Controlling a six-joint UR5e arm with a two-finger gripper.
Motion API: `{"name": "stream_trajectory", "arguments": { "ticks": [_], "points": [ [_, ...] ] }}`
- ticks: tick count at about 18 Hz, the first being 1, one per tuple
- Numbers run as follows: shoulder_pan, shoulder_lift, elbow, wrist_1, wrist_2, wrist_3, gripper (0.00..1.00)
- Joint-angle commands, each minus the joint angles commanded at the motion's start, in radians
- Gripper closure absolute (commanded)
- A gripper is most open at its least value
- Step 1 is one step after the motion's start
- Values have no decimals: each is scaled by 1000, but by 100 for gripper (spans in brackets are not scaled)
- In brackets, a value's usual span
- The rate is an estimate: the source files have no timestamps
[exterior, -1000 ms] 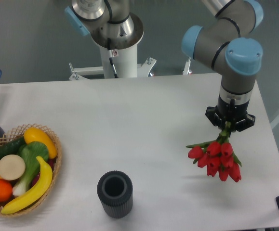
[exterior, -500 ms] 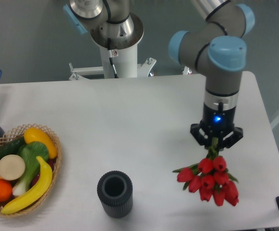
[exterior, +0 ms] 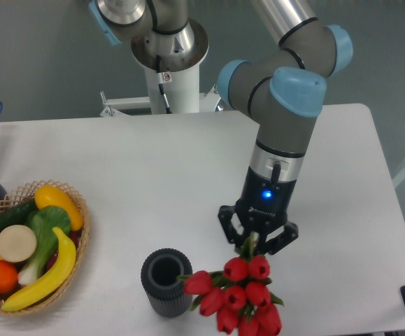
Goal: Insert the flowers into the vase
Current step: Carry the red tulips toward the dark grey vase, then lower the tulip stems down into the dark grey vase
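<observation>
The table (exterior: 153,168) carried the vase (exterior: 166,282) upright near its front edge, mouth up. The flowers (exterior: 237,301) stuck out from the end effector (exterior: 257,241), heads toward the camera, which was clamped on their stems. The vase lay at about eight o'clock from the end effector, just beside the leftmost tulip head, so the bunch seemingly needed carrying left.

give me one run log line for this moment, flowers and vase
phase: carrying to vase | gripper: shut on flowers by the stems | vase: upright, empty, left of the bunch | insertion: not yet done
</observation>
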Motion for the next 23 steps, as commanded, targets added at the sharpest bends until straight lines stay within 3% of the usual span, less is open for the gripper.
{"name": "stream_trajectory", "arguments": {
  "ticks": [5, 10, 14, 23],
  "points": [
    [0, -17, 34, 120, -178, 2, 93],
    [5, -20, 29, 131, -357, 8, 85],
    [-6, -32, 22, 131, -434, 25, 81],
    [-17, -38, -38, 131, -438, 90, 78]
  ]
}}
